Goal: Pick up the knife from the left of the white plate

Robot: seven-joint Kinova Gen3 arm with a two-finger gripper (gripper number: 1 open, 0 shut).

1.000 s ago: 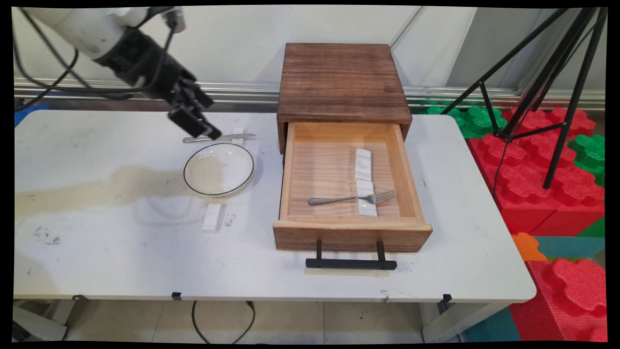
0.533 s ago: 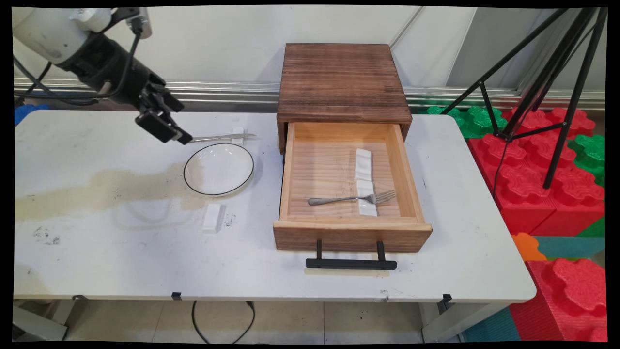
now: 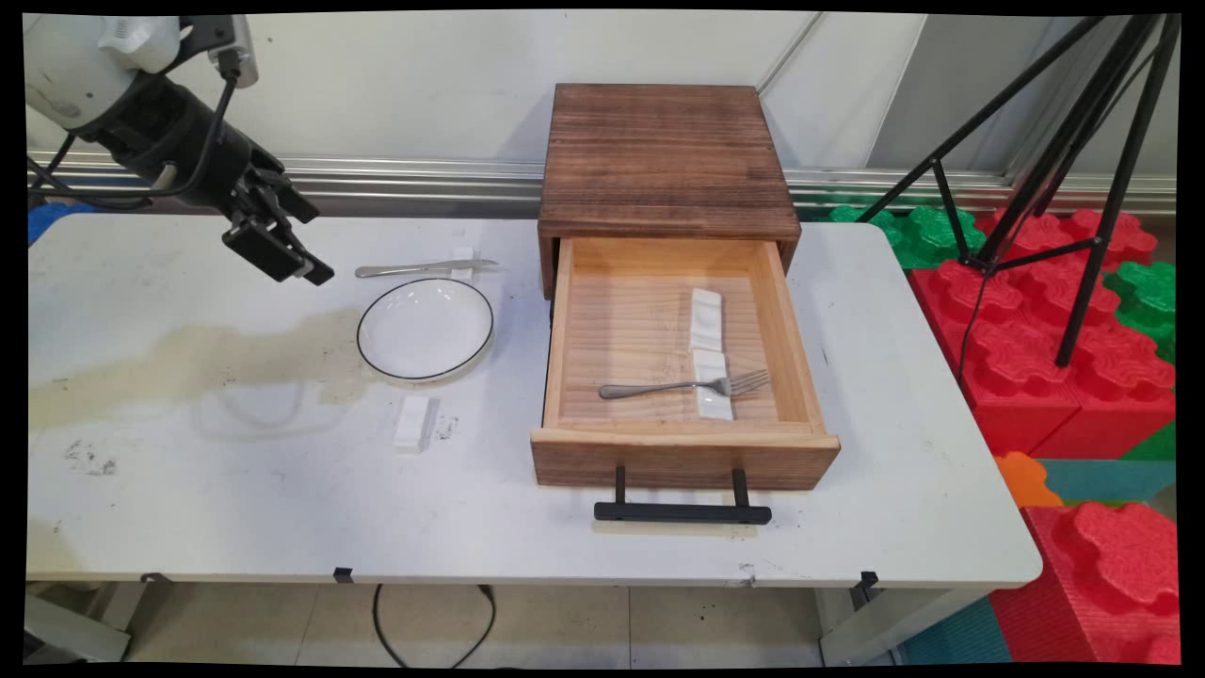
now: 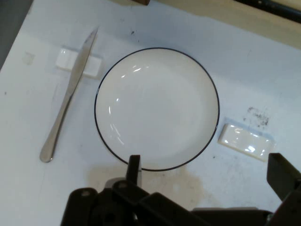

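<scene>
Gripper: I see it [image 3: 294, 264] hanging above the table's far left part, tilted down toward the right, holding nothing. In the hand view its two fingers [image 4: 134, 165] stand spread wide, one at bottom centre, the other at the right edge, with bare table between them.

Nearest thing: the knife [image 3: 419, 268]. From the gripper in the main view its handle end lies at about 3 o'clock, near but apart. The blade rests on a small white rest [image 3: 462, 263], handle end down on the table.

Plate: white with a thin dark rim [image 3: 425, 329], empty, at 6 o'clock of the knife and just beside it, not touching. In the hand view I have the plate [image 4: 156, 108] filling the middle, the knife [image 4: 70, 92] at its 9 o'clock.

Second rest: a white block [image 3: 412, 423] on the table at 6 o'clock of the plate, close to its rim but apart. Dark specks lie just beside it.

Table: white top [image 3: 188, 490], with a brownish stain running from the left edge toward the plate.

Drawer: wooden, pulled open [image 3: 683, 454] out of a dark wooden box [image 3: 664, 155], at 3 o'clock of the plate. A black handle [image 3: 682, 512] is on its front.

Inside drawer: two white rests lie end to end, the far one [image 3: 705, 318] bare; a fork [image 3: 684, 385] lies across the near one [image 3: 714, 400], tines toward 3 o'clock.

Beyond table: a black tripod [image 3: 1064, 179] and red and green foam blocks [image 3: 1026, 377] on the right.
</scene>
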